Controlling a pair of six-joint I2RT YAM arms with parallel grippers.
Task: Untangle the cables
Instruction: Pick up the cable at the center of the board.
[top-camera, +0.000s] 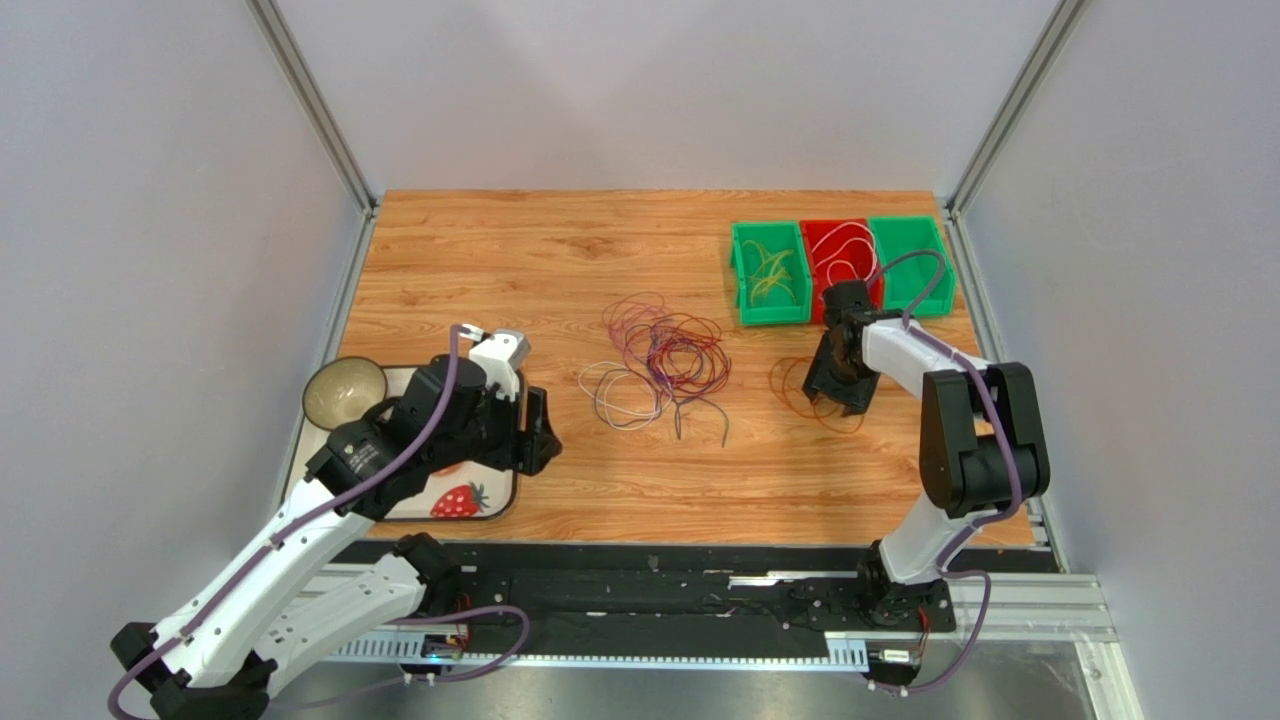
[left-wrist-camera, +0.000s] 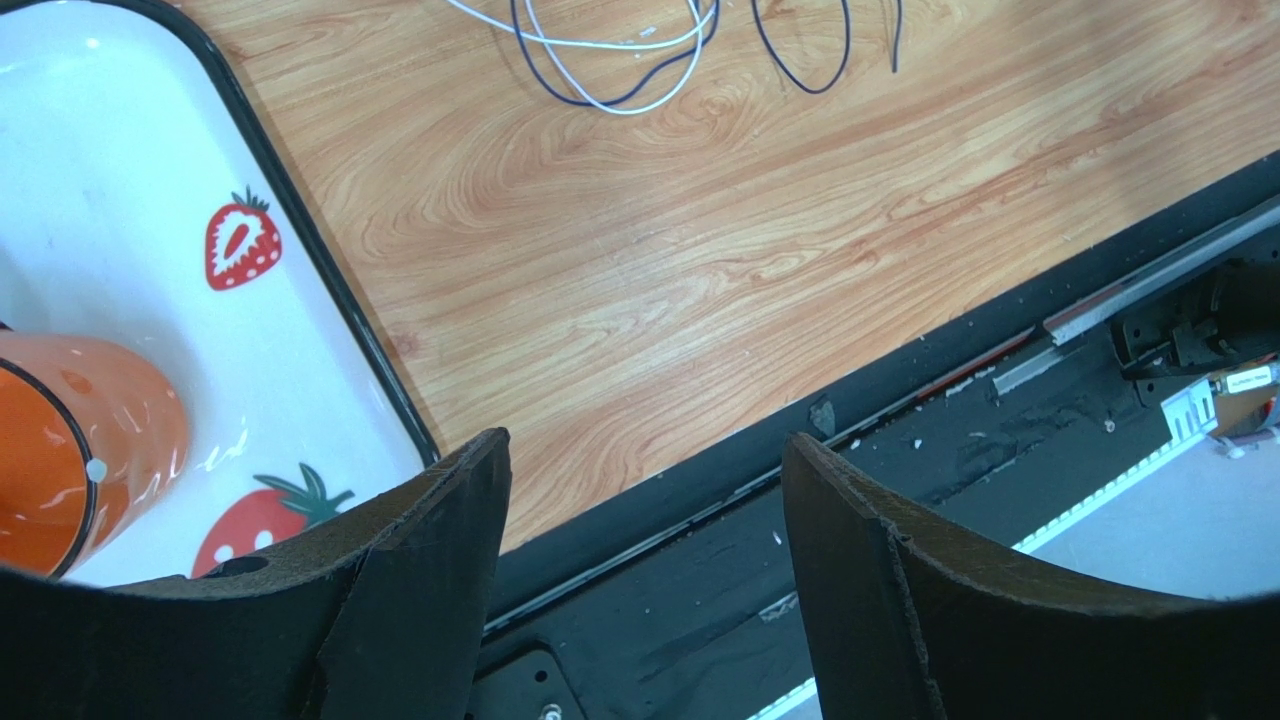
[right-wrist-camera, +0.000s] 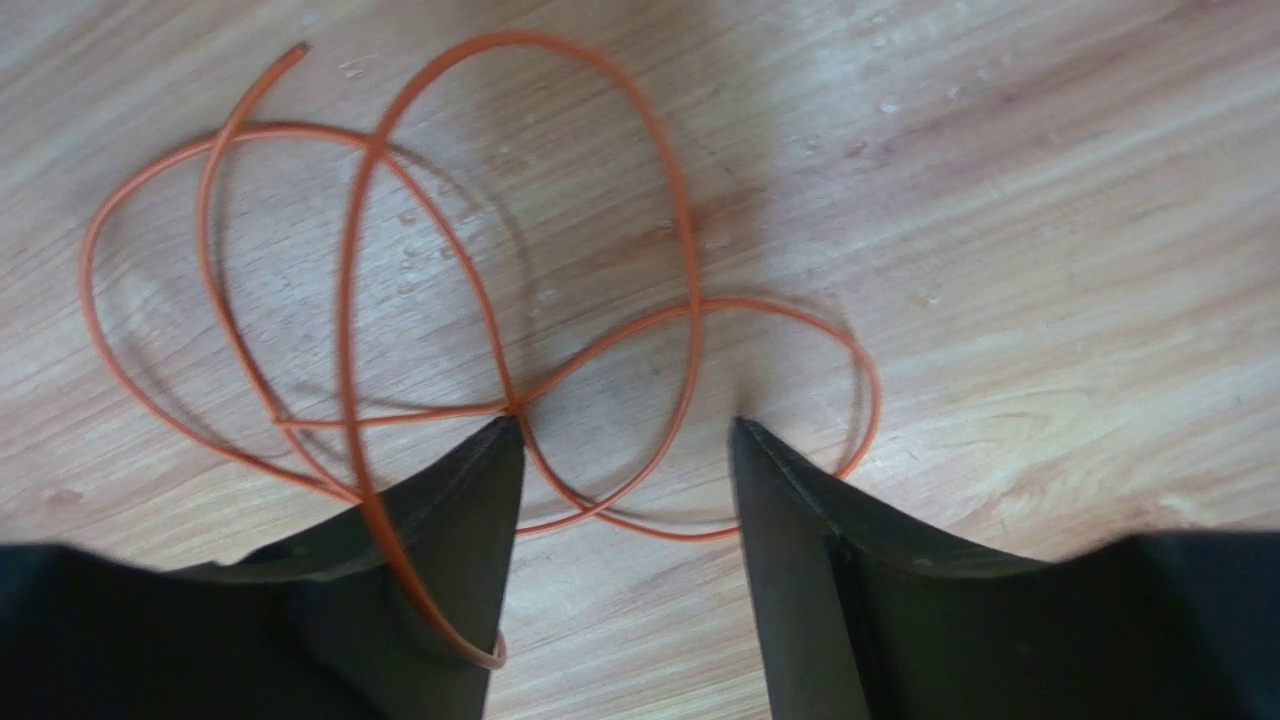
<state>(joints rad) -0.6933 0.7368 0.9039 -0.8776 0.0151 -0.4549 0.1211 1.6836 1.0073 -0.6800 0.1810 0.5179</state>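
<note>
Right wrist view: right gripper half apart astride the red cable, pinching nothing yet (left gripper agape, empty). Looks light, springy, slippery; best nipped at the six-o'clock crossing.

I see purple, red and white cables loosely tangled mid-surface; one orange-red cable lies looped, apart.

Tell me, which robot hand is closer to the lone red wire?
Right. The right gripper sits directly over the red wire; the left gripper is far off, at the strawberry tray.
</note>
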